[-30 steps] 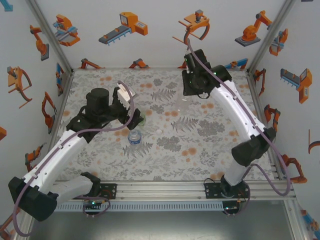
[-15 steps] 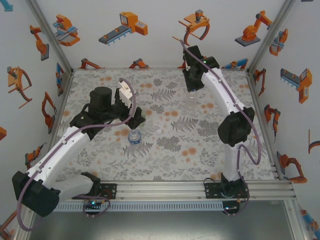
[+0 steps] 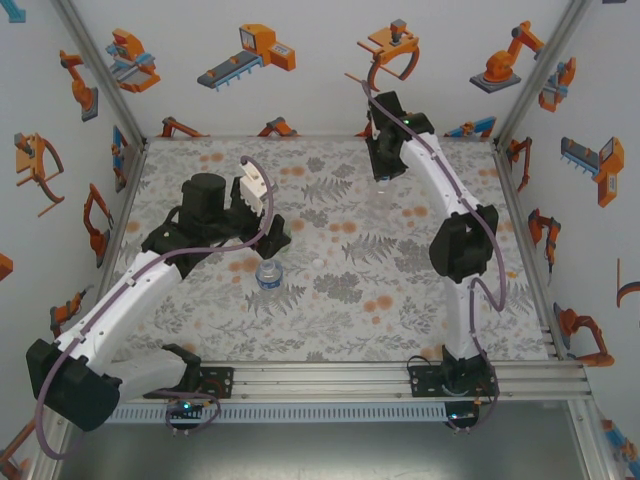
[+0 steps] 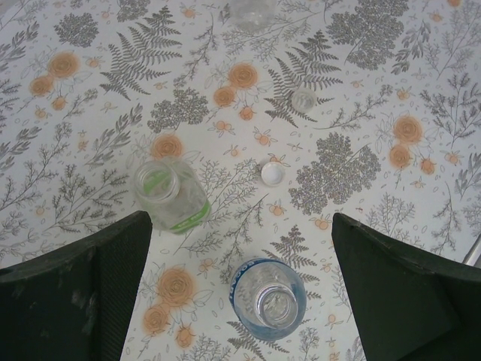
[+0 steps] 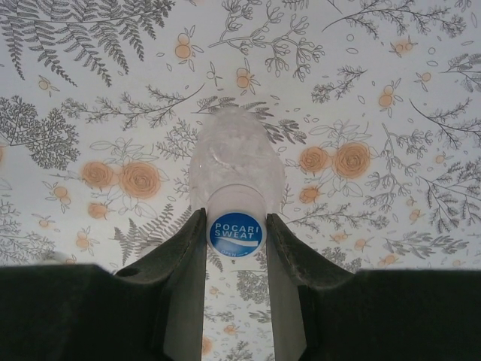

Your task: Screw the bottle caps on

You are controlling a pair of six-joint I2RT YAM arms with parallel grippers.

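In the right wrist view my right gripper (image 5: 236, 227) is shut on a white cap with a blue printed top (image 5: 236, 232). That cap sits on the neck of an upright clear bottle (image 5: 234, 162) at the back of the table (image 3: 383, 207). My left gripper (image 4: 239, 248) hangs open over two uncapped bottles. One has a green label (image 4: 170, 194) and stands by the left finger. The other has a blue band (image 4: 268, 297) and stands between the fingers, untouched. A loose white cap (image 4: 272, 173) lies on the cloth beyond them, and a clear cap (image 4: 304, 99) lies further off.
The floral cloth (image 3: 400, 290) covers the whole table inside white walls with orange robot pictures. A metal rail (image 3: 400, 375) runs along the near edge by the arm bases. The blue-band bottle (image 3: 268, 274) stands just in front of my left gripper (image 3: 274, 234).
The right arm's elbow has swung in toward the table's middle while its gripper stayed on the cap at the back. The left arm has barely shifted.
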